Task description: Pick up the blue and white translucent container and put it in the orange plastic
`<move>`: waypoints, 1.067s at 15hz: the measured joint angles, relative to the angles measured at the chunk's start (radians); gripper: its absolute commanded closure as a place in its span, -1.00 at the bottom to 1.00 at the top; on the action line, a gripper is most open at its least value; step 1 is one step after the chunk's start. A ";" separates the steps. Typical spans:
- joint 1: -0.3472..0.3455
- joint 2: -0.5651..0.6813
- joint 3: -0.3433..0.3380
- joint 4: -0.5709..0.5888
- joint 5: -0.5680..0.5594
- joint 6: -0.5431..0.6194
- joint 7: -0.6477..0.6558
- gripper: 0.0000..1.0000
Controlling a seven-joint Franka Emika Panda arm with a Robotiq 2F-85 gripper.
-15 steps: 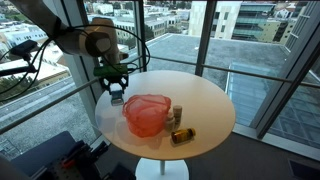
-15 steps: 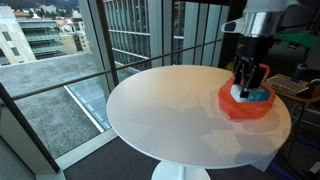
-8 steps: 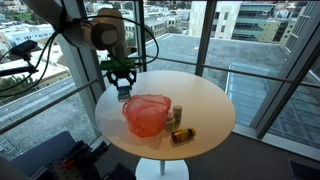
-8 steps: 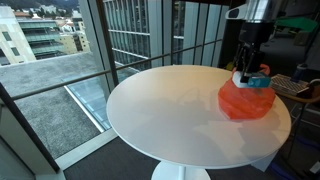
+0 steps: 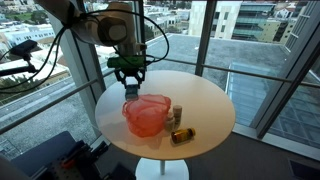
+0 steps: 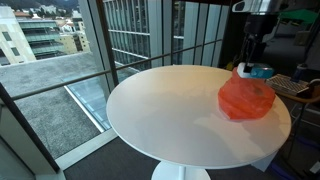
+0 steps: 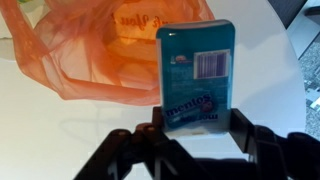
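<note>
My gripper [image 7: 196, 140] is shut on a blue and white translucent container [image 7: 197, 75] with a barcode and label, held flat in the air. In both exterior views the gripper [image 5: 130, 84] [image 6: 247, 66] hangs just above the far edge of the orange plastic bag [image 5: 146, 113] [image 6: 246, 98], which lies crumpled on the round white table [image 5: 205, 100]. In the wrist view the bag [image 7: 95, 50] lies directly beyond the container, its opening facing up.
Three small bottles, two upright [image 5: 178, 114] and one lying down [image 5: 182, 135], sit beside the bag. Glass walls [image 6: 150, 35] surround the table [image 6: 170, 110]. Dark equipment [image 5: 60, 155] stands below the table's edge.
The gripper has risen and moved sideways with the container, from slightly lower in the air to above the bag's edge.
</note>
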 measured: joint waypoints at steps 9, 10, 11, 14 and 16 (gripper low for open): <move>-0.068 0.000 -0.084 -0.004 0.009 -0.009 0.084 0.16; -0.074 0.000 -0.089 -0.007 0.009 -0.011 0.097 0.16; -0.078 0.000 -0.093 -0.010 0.009 -0.014 0.112 0.16; -0.084 0.004 -0.099 -0.020 0.009 -0.029 0.174 0.16; -0.085 0.011 -0.100 -0.029 0.009 -0.030 0.221 0.16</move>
